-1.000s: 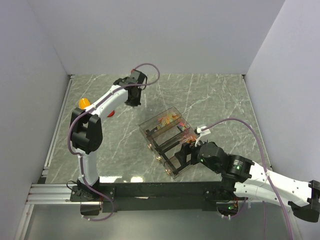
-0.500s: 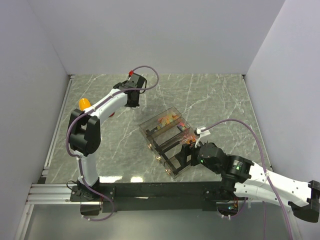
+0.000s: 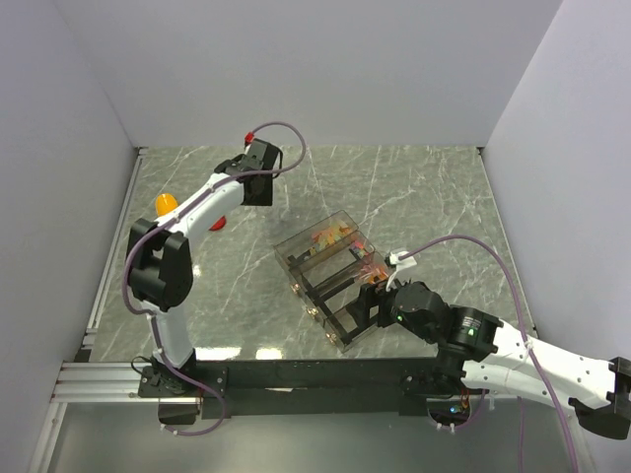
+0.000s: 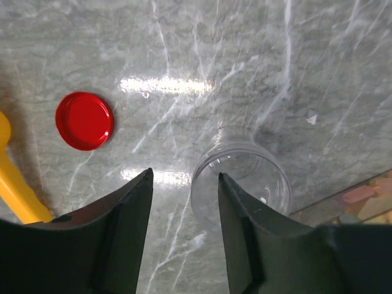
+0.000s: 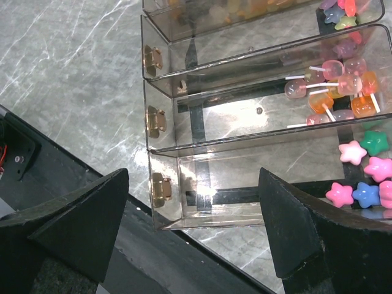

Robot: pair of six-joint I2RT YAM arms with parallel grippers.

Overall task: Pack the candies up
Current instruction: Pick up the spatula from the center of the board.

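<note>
Hovering open off-centre over the clear jar [image 4: 240,174], left gripper [image 4: 184,184] may clip its rim and topple it. Candies [image 5: 343,79] lie in the divided box [image 5: 184,156], by the wide-open right gripper [image 5: 193,177].

Candies [image 5: 335,69]: pink, orange lollipops, pink-blue-green stars; piled at one end of clear box [image 5: 245,174] compartments.
</note>
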